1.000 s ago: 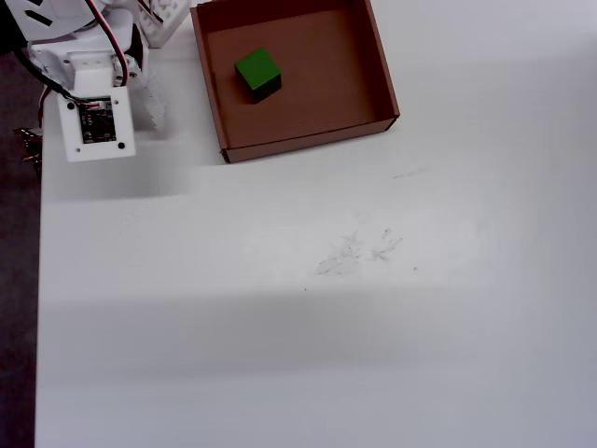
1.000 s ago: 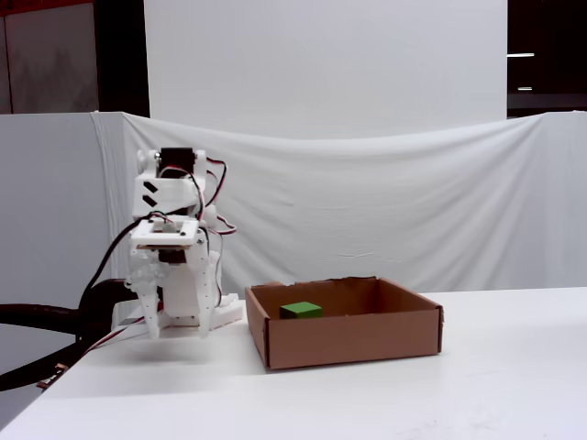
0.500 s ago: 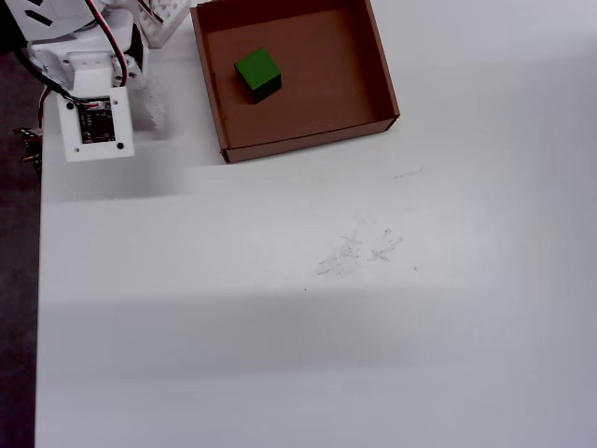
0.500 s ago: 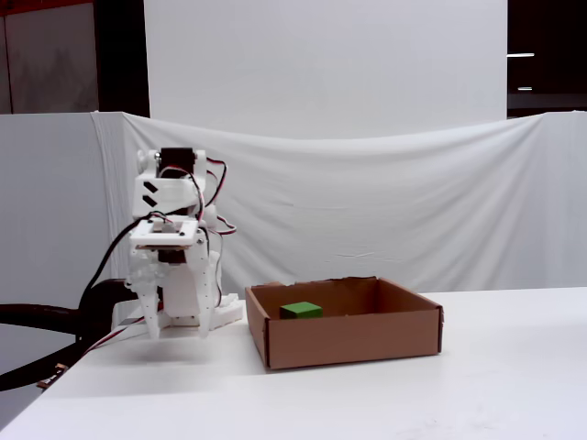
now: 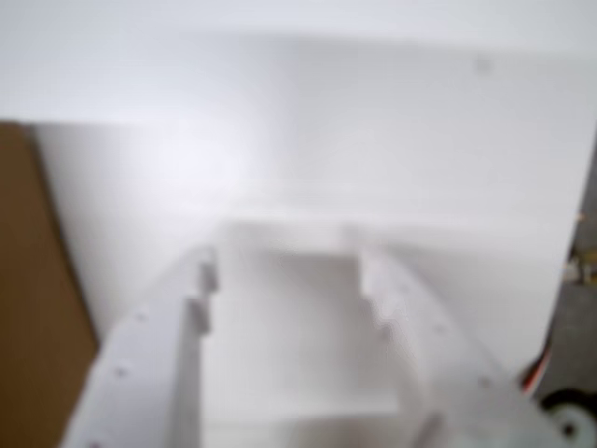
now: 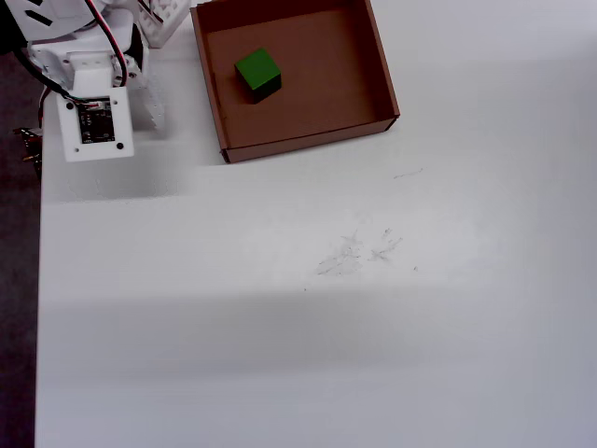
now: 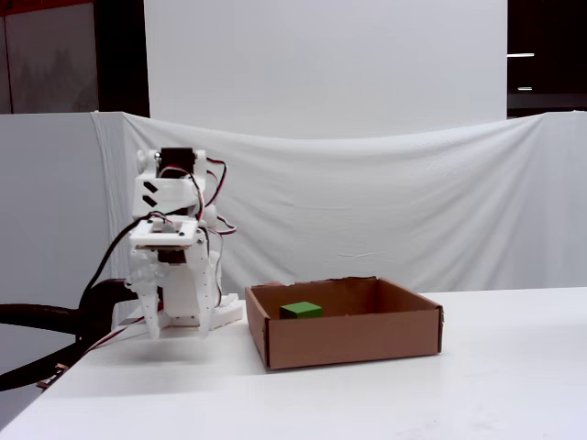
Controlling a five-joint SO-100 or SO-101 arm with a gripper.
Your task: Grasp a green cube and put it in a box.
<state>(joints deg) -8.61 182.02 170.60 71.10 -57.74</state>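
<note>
The green cube (image 6: 257, 73) lies inside the brown cardboard box (image 6: 308, 145), left of the floor's middle in the overhead view. In the fixed view the cube (image 7: 301, 311) shows just above the box's front wall (image 7: 348, 341). My white gripper (image 7: 179, 330) hangs folded down beside the arm's base, to the left of the box and apart from it. In the blurred wrist view the gripper (image 5: 287, 280) stands open with only white table between the fingers. It holds nothing. A brown strip of the box (image 5: 37, 299) shows at the left edge there.
The arm (image 6: 93, 112) fills the top left corner of the overhead view, with cables and the table's left edge (image 6: 39, 280) beside it. A white cloth backdrop (image 7: 385, 202) hangs behind the table. Faint scuff marks (image 6: 359, 252) lie mid-table.
</note>
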